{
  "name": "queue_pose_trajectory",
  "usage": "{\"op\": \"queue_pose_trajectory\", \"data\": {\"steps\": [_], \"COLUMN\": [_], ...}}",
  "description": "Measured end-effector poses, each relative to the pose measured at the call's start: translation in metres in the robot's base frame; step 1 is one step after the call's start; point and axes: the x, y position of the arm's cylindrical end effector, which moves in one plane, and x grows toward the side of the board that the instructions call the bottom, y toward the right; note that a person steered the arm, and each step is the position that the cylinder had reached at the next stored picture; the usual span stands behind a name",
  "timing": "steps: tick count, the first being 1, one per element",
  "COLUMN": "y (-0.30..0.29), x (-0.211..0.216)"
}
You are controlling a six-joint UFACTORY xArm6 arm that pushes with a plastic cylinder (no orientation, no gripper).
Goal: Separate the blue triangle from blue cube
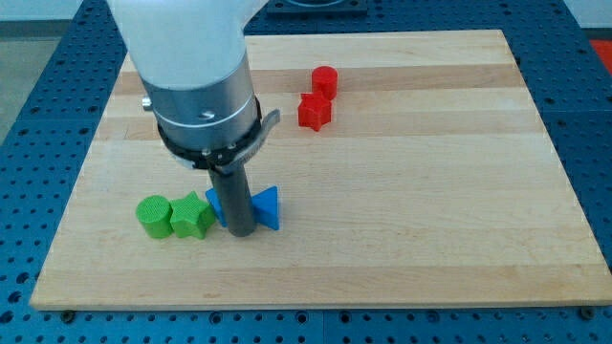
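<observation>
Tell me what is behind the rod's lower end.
Behind my tip, part of a blue cube shows at its left edge; the rest is covered. The blue triangle sits on its right. Whether they touch is hidden.

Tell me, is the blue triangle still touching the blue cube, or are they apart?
Cannot tell. My tip stands between the blue triangle and the blue cube, and the rod hides whatever gap or contact lies behind it.
</observation>
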Motion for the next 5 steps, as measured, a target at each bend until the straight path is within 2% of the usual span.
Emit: {"op": "queue_pose_trajectory", "data": {"steps": [2,3,5], "y": [0.015,0.035,0.094], "x": [-0.024,-0.004,0.000]}}
